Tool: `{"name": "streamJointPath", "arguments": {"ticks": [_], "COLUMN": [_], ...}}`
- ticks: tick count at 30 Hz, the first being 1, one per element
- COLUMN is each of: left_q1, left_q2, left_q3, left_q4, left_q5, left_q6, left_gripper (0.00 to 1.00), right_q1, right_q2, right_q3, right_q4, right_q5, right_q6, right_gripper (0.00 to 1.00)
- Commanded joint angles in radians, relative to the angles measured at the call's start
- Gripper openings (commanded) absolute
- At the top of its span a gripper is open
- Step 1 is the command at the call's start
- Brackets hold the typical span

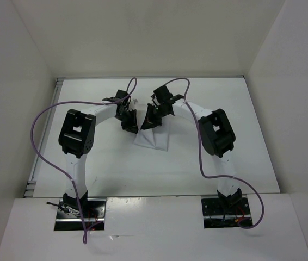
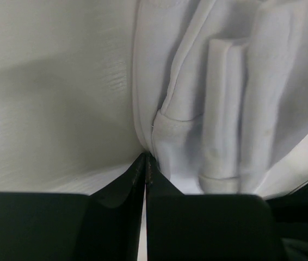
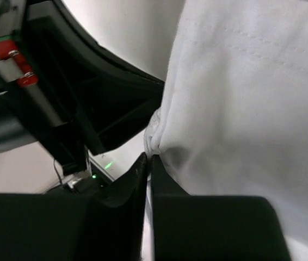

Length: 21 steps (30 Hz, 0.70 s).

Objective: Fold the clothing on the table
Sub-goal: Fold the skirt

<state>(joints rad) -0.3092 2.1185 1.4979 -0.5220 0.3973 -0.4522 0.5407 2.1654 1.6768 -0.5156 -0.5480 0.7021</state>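
The left end effector [image 2: 145, 162] is pinched shut on the left edge of the clothing [image 1: 155, 140]; it lies mid-worktop [image 1: 241, 125], between both arms; the right end effector [image 3: 147, 159] is likewise clamped on that edge.

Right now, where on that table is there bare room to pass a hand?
Bare table lies along the far wall, outside the left arm, outside the right arm, and near, between both. The middle is crowded: both jaws pinch the clothing.
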Motion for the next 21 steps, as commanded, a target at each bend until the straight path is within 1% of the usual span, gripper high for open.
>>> {"name": "streamJointPath", "arguments": {"ticks": [1,2,4,5,6,7,9,10,11,12,13,14,16,17,21], "left_q1": [-0.002,0.007,0.033,0.045,0.073,0.085,0.107,0.107,0.107,0.095,0.094,0.076,0.050,0.041,0.041], "left_q2": [-0.017,-0.017,-0.031,-0.051,-0.064,-0.095,-0.135,-0.178,-0.198,-0.233,-0.247,-0.261,-0.281,-0.281,-0.238], "left_q3": [-0.034,-0.034,-0.034,-0.034,-0.021,-0.010,0.015,0.036,0.036,0.050,0.050,0.050,0.059,0.059,0.093], "left_q4": [-0.009,-0.009,-0.009,-0.009,-0.022,-0.041,-0.081,-0.091,-0.102,-0.114,-0.124,-0.124,-0.124,-0.124,-0.115], "left_q5": [-0.021,-0.021,-0.021,-0.021,-0.031,-0.041,-0.102,-0.119,-0.120,-0.091,-0.065,-0.022,0.023,0.067,0.100], "left_q6": [0.001,0.001,0.001,0.001,0.001,0.001,0.012,0.026,0.041,0.053,0.053,0.067,0.078,0.078,0.078], "left_gripper": [0.07,0.07,0.07,0.08,0.12,0.13,0.17,0.18,0.18,0.18,0.18,0.18,0.18,0.18,0.18], "right_q1": [0.019,0.019,0.019,0.019,0.019,0.019,0.005,-0.008,-0.025,-0.034,-0.057,-0.067,-0.079,-0.079,-0.067], "right_q2": [0.019,0.019,-0.005,-0.024,-0.062,-0.082,-0.148,-0.173,-0.197,-0.240,-0.255,-0.265,-0.285,-0.285,-0.294], "right_q3": [0.052,0.041,0.011,0.011,0.011,0.029,0.055,0.055,0.055,0.020,-0.004,-0.058,-0.119,-0.174,-0.264], "right_q4": [0.055,0.102,0.173,0.207,0.242,0.243,0.174,0.149,0.114,0.103,0.103,0.077,0.077,0.077,0.108], "right_q5": [-0.068,-0.094,-0.179,-0.196,-0.214,-0.240,-0.225,-0.208,-0.160,-0.144,-0.118,-0.101,-0.066,-0.066,-0.041], "right_q6": [0.013,0.013,0.052,0.066,0.076,0.076,0.045,0.021,0.011,0.001,0.000,0.000,0.000,0.000,0.013], "right_gripper": [0.23,0.29,0.38,0.40,0.40,0.41,0.41,0.40,0.38,0.36,0.26,0.20,0.08,0.07,0.04]}}
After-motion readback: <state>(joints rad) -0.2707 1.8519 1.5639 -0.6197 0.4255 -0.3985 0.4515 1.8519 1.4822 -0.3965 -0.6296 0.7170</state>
